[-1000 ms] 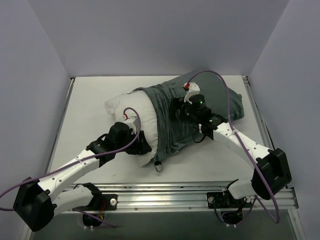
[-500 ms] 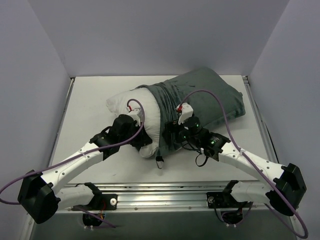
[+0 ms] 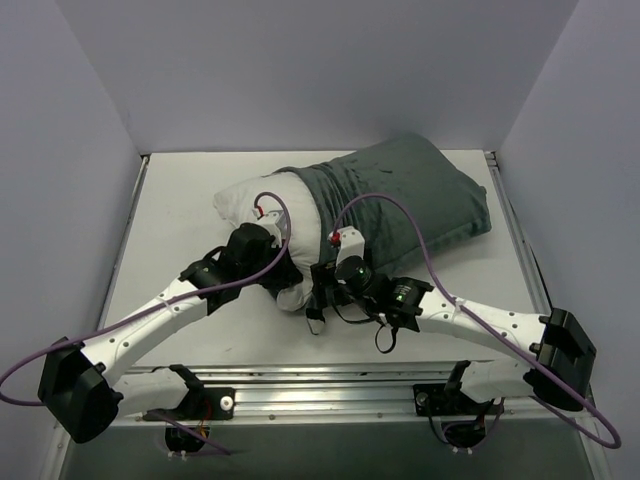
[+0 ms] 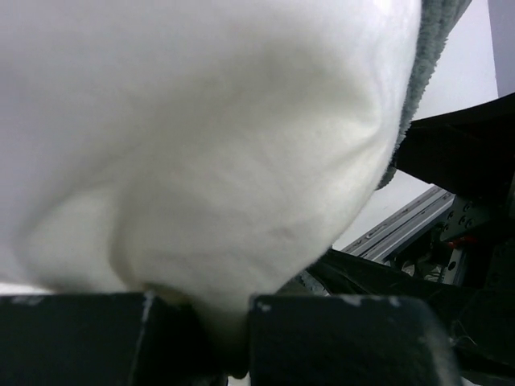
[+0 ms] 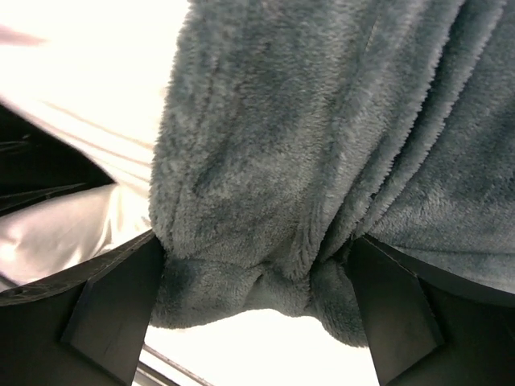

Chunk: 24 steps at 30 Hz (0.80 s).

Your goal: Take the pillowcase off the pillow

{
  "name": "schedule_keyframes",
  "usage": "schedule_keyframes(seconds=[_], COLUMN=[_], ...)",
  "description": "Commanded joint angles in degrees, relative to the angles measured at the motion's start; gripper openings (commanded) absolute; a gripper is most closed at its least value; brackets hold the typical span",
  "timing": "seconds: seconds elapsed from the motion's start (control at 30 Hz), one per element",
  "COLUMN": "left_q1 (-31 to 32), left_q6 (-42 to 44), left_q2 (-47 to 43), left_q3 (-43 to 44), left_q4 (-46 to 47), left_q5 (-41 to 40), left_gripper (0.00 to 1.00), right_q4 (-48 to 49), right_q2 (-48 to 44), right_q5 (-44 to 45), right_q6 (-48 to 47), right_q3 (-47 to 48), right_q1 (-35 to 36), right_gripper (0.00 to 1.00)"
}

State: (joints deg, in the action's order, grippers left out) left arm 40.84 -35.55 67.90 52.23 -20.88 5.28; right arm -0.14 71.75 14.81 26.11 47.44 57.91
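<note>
Stripping step: left gripper pinches the pillow, right gripper starts closing on bunched pillowcase; next, probably pull apart.

Pillowcase: grey-green plush cloth, fuzzy pile, matt. Pillow: smooth white fabric, v. fine weave, soft creases. Counter: smooth matt white. Rail: brushed metal, semi-gloss. Right pincer: matt blk plastic.

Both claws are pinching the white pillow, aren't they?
Not quite. The left gripper does pinch the pillow, but the right gripper is still open around the grey pillowcase, as the right wrist view shows.
</note>
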Motion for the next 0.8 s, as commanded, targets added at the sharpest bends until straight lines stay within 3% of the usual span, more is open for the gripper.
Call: schedule_keyframes(seconds=[0.0, 0.1, 0.2, 0.23, 0.33, 0.43, 0.6, 0.63, 0.77], left_q1=[0.1, 0.1, 0.0, -0.1, -0.4, -2.5, -9.5, -10.9, -15.9], left_q6=[0.7, 1.5, 3.2, 3.7, 6.2, 8.5, 9.6, 9.9, 11.6], left_q2=[-1.4, -2.1, -2.9, -3.1, -4.2, -5.6, -9.9, -10.8, -15.7], left_q3=[5.9, 6.6, 8.1, 8.6, 10.7, 12.7, 15.9, 16.3, 19.8], left_q4=[9.8, 8.1, 5.5, 4.8, 1.4, -2.6, -9.3, -10.3, -18.1], left_q5=[-2.2, -3.5, -4.7, -4.8, -8.3, -9.1, -1.7, 0.0, 6.0], left_gripper=[0.02, 0.02, 0.02, 0.02, 0.02, 0.02, 0.02, 0.02, 0.02], right_q4=[-6.4, -7.9, -9.6, -10.1, -11.9, -13.0, -13.7, -13.2, -13.3], right_q2=[2.5, 4.5, 6.0, 6.3, 5.2, 2.2, -1.8, -2.0, 0.1], right_q5=[3.5, 4.8, 6.5, 7.4, 8.7, 8.8, 6.5, 4.9, 2.3], right_q6=[4.3, 4.7, 5.4, 5.5, 5.9, 5.9, 5.0, 4.0, 3.2], right_q3=[1.2, 1.8, 1.6, 1.5, 0.7, -1.2, -3.2, -3.5, -1.6], right_q1=[1.6, 1.4, 1.1, 0.6, -2.6, -9.7, -26.2, -32.1, -41.2], right_gripper=[0.87, 0.76, 0.52, 0.38, 0.15, 0.03, 0.00, 0.00, 0.00])
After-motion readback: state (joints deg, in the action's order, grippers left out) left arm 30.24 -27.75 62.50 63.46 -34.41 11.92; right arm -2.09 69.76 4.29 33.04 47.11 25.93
